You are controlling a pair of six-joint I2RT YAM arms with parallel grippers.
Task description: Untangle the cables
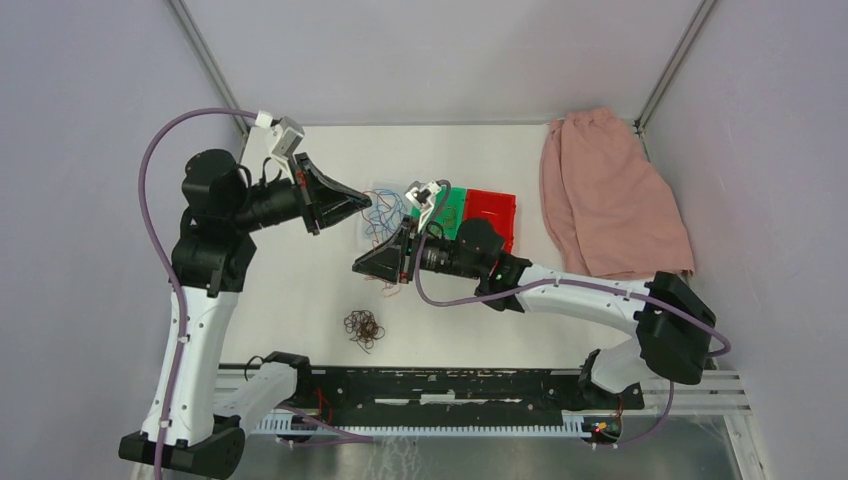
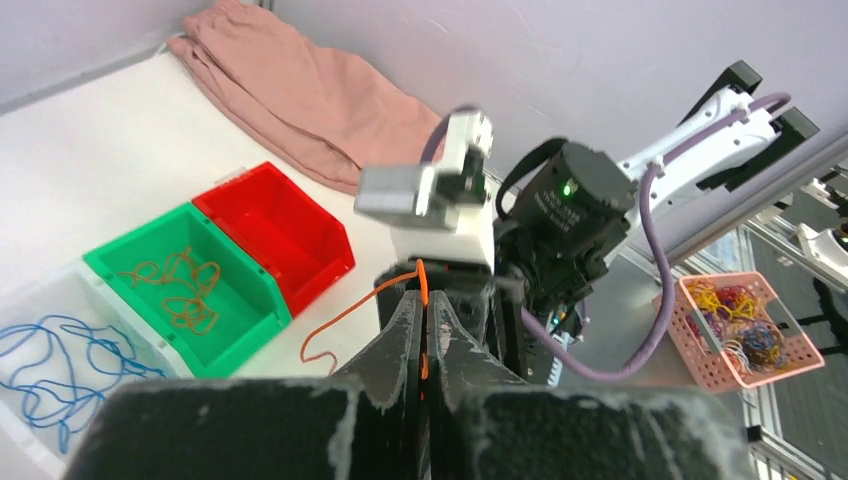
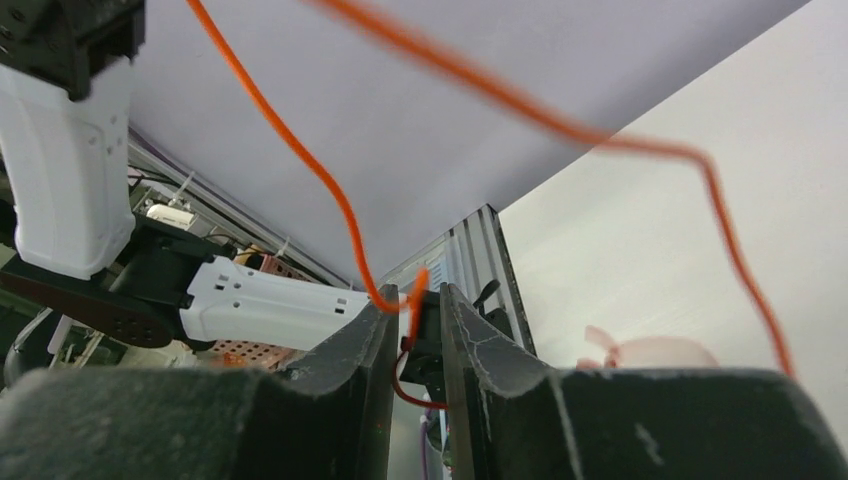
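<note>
Pinches a thin, curly orange-red wire [image 2: 348,312] with left gripper [image 2: 424,305] jaws pressed together, strung aloft toward right gripper [image 3: 415,300]; there, jaws narrowly apart around it, clamp unclear. Likely handles featherlight, limp, springy, slippery: needs a firm pinch, gentle pull.

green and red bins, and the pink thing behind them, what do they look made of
Green bin and red bin: probably hard moulded plastic, smooth with a slight sheen, judging by the stiff straight walls and crisp rims. Pink thing: seems to be soft fabric with a matte finish, since it lies slumped in folds and creases.
</note>
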